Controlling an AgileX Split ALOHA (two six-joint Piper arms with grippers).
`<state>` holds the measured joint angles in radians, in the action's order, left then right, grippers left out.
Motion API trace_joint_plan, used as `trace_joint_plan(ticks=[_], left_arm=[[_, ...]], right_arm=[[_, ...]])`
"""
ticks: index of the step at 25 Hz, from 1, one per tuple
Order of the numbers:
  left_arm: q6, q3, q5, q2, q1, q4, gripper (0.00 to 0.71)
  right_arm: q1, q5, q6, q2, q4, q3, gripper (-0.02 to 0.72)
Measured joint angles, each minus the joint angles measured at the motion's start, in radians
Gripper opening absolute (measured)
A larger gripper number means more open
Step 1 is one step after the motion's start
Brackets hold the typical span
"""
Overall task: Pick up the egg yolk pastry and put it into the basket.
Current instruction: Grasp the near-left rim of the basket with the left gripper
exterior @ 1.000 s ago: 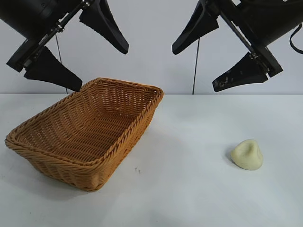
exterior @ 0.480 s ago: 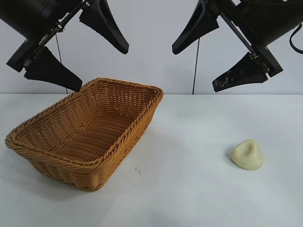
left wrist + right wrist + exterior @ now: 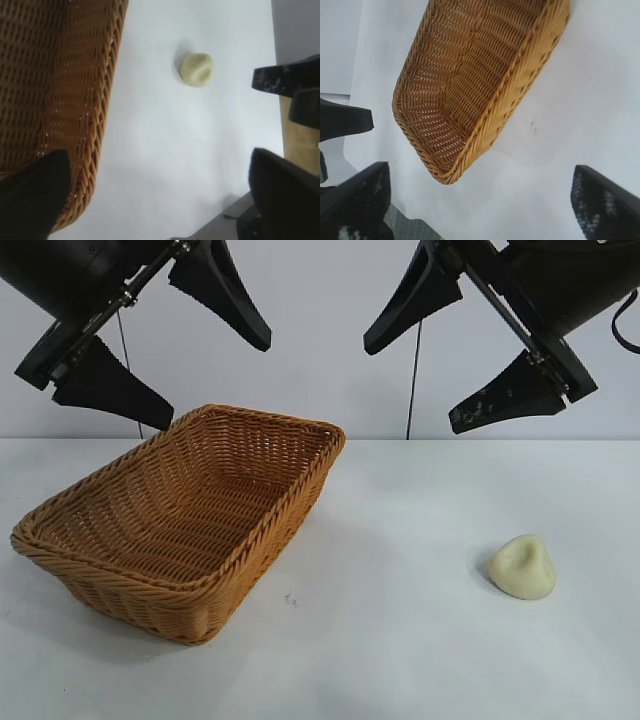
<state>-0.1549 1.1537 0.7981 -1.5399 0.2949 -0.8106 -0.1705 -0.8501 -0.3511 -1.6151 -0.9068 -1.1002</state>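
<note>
A white bench [image 3: 400,640] fills the lower part of the exterior view, with a plain pale wall behind it. On the bench's left half sits the basket [image 3: 250,540], a large rectangular wicker one, orange-brown, with sloping woven sides and a thick braided rim. It lies at an angle, one short end near the front left and the other pointing toward the back centre. Nothing is inside it.

Two black robot arms hang above the back of the bench, well clear of everything on it. The left gripper [image 3: 165,345] hovers over the basket's far left corner, its two pointed black fingers [image 3: 225,295] spread wide and holding nothing. The right gripper [image 3: 445,350] hovers high at the back right, its fingers likewise spread wide and holding nothing. Both point downward at a slant toward the middle of the bench.

The egg yolk pastry [image 3: 523,568] rests on the bench at the front right, well apart from the basket and untouched. It is a small pale cream-yellow lump, rounded at the base and pinched to a dented peak.

In the left wrist view the pastry [image 3: 196,69] lies alone on the white surface beyond the basket's rim [image 3: 107,100]. The right wrist view looks down into the basket [image 3: 470,80].
</note>
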Motion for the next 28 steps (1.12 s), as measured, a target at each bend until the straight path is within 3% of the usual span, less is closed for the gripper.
trace_joint_plan(ticks=[8, 13, 23, 28], left_arm=[[0.226, -0.079, 0.071, 0.154, -0.001, 0.227, 0.692], [0.403, -0.214, 0.067, 0.259, -0.002, 0.256, 0.692], [0.824, -0.324, -0.077, 0.289, -0.002, 0.326, 0.692], [1.006, -0.331, -0.118, 0.286, -0.002, 0.422, 0.692]], right_arm=[[0.0, 0.0, 0.0, 0.0, 0.0, 0.0, 0.697], [0.0, 0.001, 0.0, 0.0, 0.0, 0.0, 0.697], [0.0, 0.003, 0.0, 0.0, 0.0, 0.0, 0.697], [0.0, 0.004, 0.0, 0.0, 0.0, 0.0, 0.697]])
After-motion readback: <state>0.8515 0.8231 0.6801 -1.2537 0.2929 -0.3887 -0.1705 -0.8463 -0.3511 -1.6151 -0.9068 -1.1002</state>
